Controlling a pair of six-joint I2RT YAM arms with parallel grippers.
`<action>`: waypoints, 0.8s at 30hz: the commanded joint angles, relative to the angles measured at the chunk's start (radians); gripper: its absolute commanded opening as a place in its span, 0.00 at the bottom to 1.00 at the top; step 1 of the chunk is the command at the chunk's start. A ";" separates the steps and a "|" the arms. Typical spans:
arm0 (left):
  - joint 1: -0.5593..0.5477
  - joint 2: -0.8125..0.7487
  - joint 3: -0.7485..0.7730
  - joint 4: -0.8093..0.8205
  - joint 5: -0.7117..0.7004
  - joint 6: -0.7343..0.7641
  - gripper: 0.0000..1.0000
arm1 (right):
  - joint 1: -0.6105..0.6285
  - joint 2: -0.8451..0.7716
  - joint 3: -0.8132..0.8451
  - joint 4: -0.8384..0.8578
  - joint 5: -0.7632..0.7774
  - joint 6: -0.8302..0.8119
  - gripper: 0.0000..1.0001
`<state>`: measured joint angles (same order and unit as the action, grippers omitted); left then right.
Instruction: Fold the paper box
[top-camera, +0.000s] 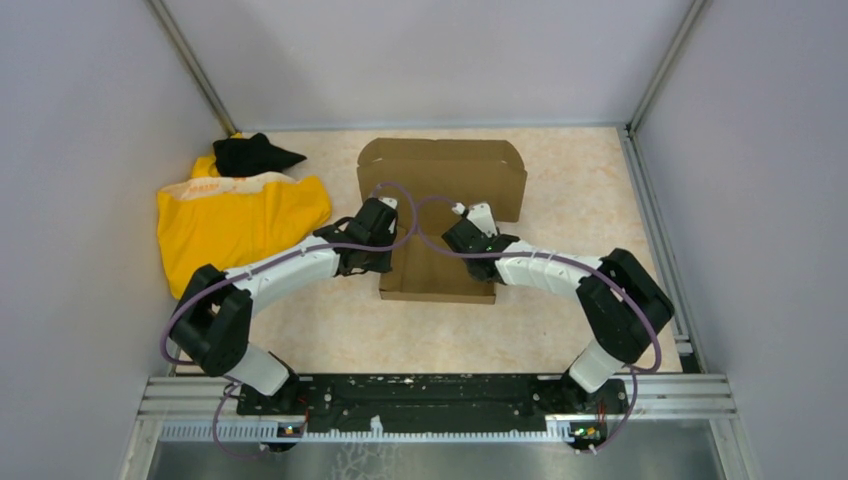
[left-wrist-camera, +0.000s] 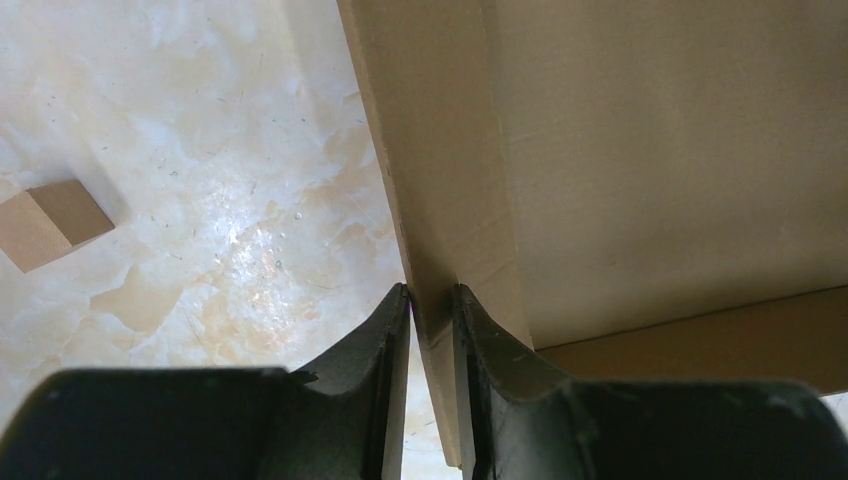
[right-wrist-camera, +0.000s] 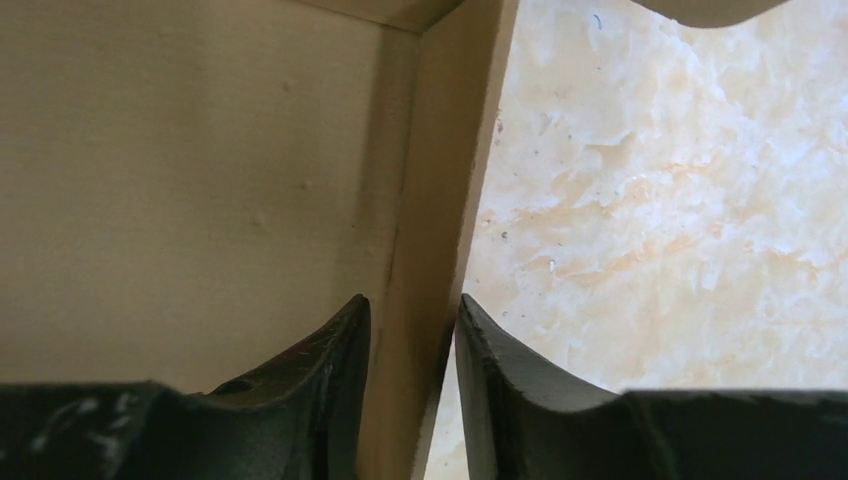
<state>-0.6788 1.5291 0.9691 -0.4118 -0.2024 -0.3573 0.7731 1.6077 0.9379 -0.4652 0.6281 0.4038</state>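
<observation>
Black fingers (left-wrist-camera: 370, 350) of the left gripper (left-wrist-camera: 432, 300) stand one on each face of the left side wall of the paper box (top-camera: 430, 275). The cardboard fills the slot between them, so I cannot tell whether they pinch it or merely flank it. On the box's right side wall the right gripper (right-wrist-camera: 412, 310) sits astride in the same way, but with a sliver of slack showing on the inner face, so it looks loosely parted and not clamped. The box lies on the tabletop (top-camera: 570, 200) midway between the two arms. Its shallow tray is open upward, both side walls run straight away from the arm bases, and its broad lid panel lies folded back beyond the far edge, wider than the tray. Neither arm is nearer: each is at its own wall, and the lid lies just beyond both grippers. My reading is that the walls are up and the lid is what remains, so the next move depends on reaching past the tray to that far panel and swinging it toward the bases. Left of the box a small cardboard scrap (left-wrist-camera: 55, 225) lies apart from it. Farther left is a yellow cloth (top-camera: 240, 220) with a black item (top-camera: 255, 153) on its far end, well away from the lid's swing. The purple cables (top-camera: 400, 195) looping over the tray are the likeliest thing to snag.
</observation>
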 joint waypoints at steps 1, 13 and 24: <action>-0.006 -0.021 0.011 0.012 -0.011 0.009 0.28 | -0.027 -0.079 -0.025 0.063 -0.082 -0.003 0.37; -0.006 0.004 0.017 0.025 -0.019 0.005 0.29 | -0.090 -0.070 -0.021 0.072 -0.074 0.029 0.35; -0.007 0.039 0.038 0.043 -0.030 0.008 0.30 | -0.072 0.005 -0.003 0.011 0.090 -0.004 0.09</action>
<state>-0.6846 1.5406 0.9733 -0.3828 -0.2119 -0.3550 0.6872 1.5837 0.9047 -0.4088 0.5995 0.4229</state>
